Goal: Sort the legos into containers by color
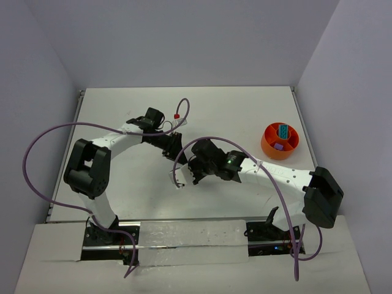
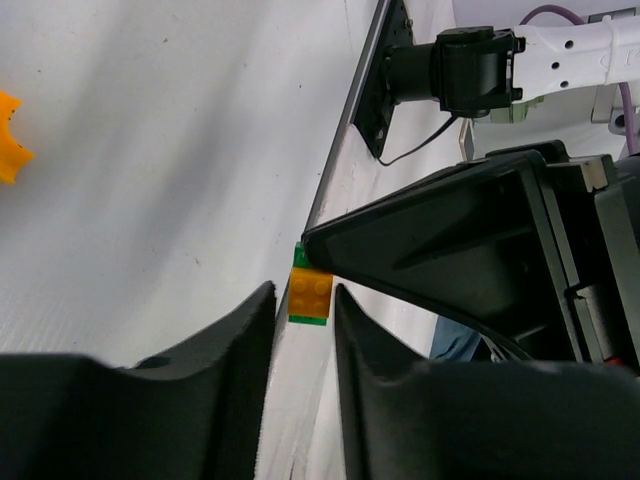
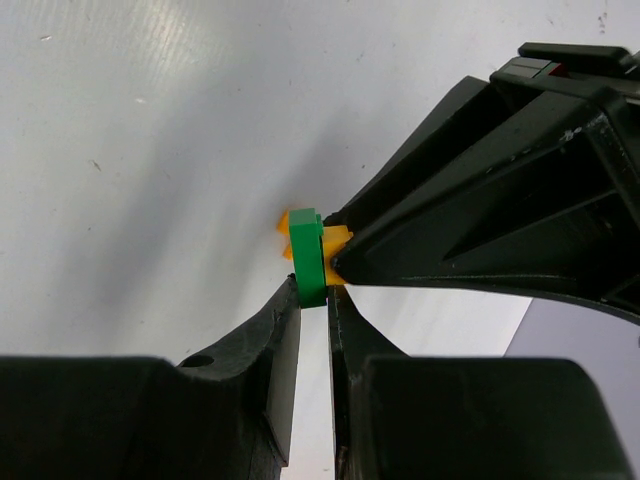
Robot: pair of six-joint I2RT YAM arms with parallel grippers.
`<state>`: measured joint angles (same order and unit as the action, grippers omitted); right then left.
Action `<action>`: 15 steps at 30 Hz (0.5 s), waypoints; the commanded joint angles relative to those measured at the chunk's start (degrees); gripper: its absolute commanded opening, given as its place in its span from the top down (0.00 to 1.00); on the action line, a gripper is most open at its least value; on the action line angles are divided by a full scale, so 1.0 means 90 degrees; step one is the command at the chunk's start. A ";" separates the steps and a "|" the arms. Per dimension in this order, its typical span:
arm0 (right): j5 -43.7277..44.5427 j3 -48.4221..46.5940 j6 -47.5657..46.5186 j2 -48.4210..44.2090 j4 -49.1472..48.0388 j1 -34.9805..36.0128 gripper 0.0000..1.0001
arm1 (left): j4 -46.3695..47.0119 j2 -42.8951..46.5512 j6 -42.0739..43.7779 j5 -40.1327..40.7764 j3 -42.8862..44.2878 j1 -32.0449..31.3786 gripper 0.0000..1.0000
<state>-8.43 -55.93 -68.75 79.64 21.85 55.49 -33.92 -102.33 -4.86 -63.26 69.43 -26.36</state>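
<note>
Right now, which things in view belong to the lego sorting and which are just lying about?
Belongs to the job:
green brick pinched in the right gripper; orange brick stuck to it, between the fingers of the left gripper; orange bowl holding a teal brick and a purple brick.

Just lying about:
purple cables; black mount by the table edge.

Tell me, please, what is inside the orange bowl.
A teal brick and a purple piece lie in separate compartments of the orange bowl. Whether anything lies under them cannot be seen.
</note>
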 commanded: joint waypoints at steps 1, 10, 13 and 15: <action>-0.0040 -0.0312 0.0068 -0.0120 -0.0130 0.0077 1.00 | -0.0023 -0.0075 0.0130 -0.0117 0.0235 -0.0091 0.60; -0.0019 -0.0234 0.0004 -0.0147 -0.0132 0.0104 1.00 | 0.0027 -0.0077 0.0101 -0.0131 0.0206 -0.0108 0.75; -0.0001 -0.0154 -0.0056 -0.0176 -0.0142 0.0123 1.00 | 0.0038 -0.0075 0.0091 -0.0176 0.0206 -0.0099 0.79; 0.0017 -0.0097 -0.0095 -0.0195 -0.0132 0.0133 1.00 | 0.0075 -0.0067 0.0081 -0.0197 0.0214 -0.0098 0.87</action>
<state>-8.19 -56.25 -68.75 79.64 22.22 55.75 -34.04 -102.85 -4.84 -64.26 69.43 -26.98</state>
